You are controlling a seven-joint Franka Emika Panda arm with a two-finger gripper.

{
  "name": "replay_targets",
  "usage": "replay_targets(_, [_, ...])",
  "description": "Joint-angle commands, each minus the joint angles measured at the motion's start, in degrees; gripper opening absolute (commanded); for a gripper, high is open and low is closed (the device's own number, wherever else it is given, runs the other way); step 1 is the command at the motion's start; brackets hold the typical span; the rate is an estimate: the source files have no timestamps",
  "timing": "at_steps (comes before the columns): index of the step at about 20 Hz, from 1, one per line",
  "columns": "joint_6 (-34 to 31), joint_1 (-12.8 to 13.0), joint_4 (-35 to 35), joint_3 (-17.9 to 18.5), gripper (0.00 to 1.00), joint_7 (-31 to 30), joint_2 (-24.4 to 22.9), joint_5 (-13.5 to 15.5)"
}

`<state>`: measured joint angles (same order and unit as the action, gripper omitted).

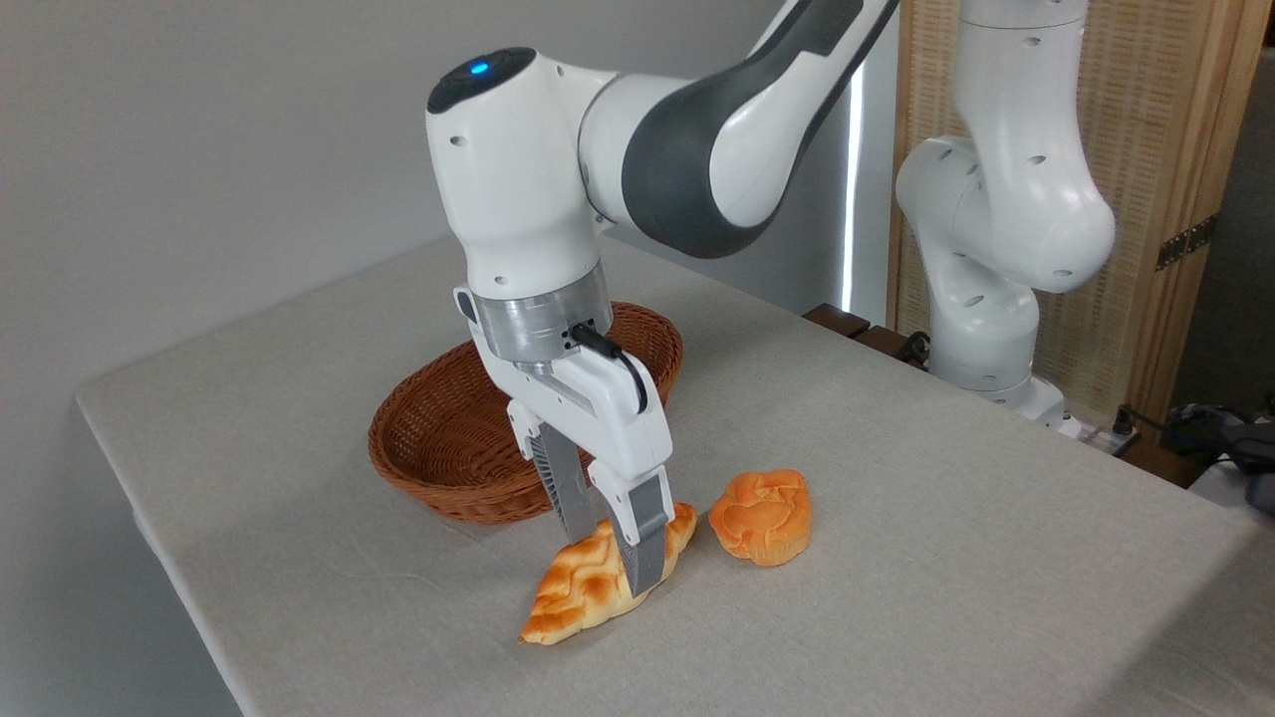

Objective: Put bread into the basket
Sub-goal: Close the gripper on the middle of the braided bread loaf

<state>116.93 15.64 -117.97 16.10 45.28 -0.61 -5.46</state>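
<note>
The bread, a braided golden loaf with browned ridges, lies on the grey tablecloth just in front of the basket. My gripper points straight down over its right half, one finger on the far side and one on the near side, not closed on the loaf. The loaf's left end still rests on the cloth. The basket, oval and reddish-brown wicker, stands behind the gripper with nothing showing in it; my wrist hides part of its right half.
A round orange muffin-shaped bun sits just right of the loaf. The robot's base stands at the table's far right edge. The table's front edge is out of view.
</note>
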Motion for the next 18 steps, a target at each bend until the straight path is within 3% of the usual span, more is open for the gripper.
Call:
replay_targets(1, [2.51, 0.54, -1.91, 0.25, 1.00, 0.51, -1.58, 1.14])
replay_targets(3, [3.73, 0.54, -1.91, 0.25, 1.00, 0.68, -1.58, 4.39])
replay_targets(18, [4.88, 0.45, -5.77, 0.33, 1.00, 1.30, -1.32, 3.88])
